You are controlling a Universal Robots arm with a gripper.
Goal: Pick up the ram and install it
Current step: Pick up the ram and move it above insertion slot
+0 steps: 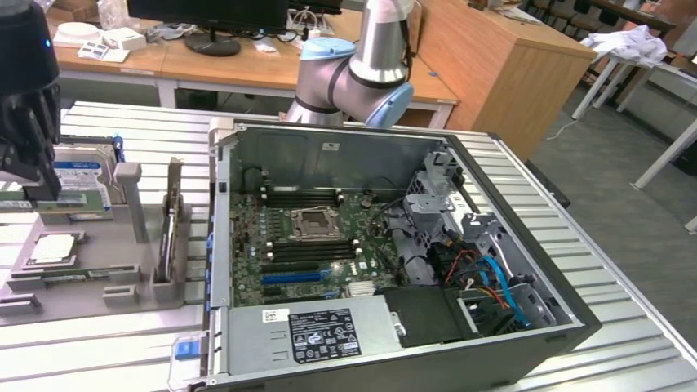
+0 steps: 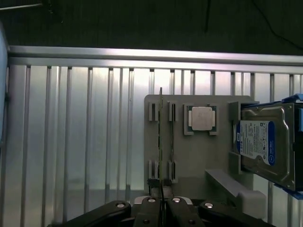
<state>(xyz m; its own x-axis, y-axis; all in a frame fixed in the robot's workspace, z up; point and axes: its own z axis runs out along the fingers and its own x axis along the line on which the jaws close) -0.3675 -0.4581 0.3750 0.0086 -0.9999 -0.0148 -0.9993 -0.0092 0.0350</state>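
While the robot arm (image 1: 360, 73) is reaching out from behind the open computer case (image 1: 326, 151), its gripper (image 1: 42, 194) is hanging at about nine o'clock from the case in the exterior view, over the grey holder tray (image 1: 93, 263) on the slatted aluminium table (image 1: 130, 131). Its black fingers are pinching tight on the ram (image 1: 78, 201), which is showing there as a thin green strip lying level just under them, in front of the blue-labelled hard drive (image 1: 82, 175).

In the wrist view the gripper (image 2: 161, 203) is clamping the ram (image 2: 161, 137) edge-on, so the stick is appearing as a thin dark line running out from between the fingertips and passing between two rows of slot posts on the tray (image 2: 199, 161). Whether its lower edge is touching the tray or hanging clear of it, I cannot tell. A square silver CPU (image 2: 201, 118) is sitting in its own recess just beside those posts, and the hard drive (image 2: 265, 142) is standing on edge beyond it.

Inside the case the motherboard (image 1: 316, 265) is lying exposed, with black memory slots (image 1: 305, 198) at twelve o'clock from the CPU socket (image 1: 316, 222) and more at six o'clock, well apart from the ram.
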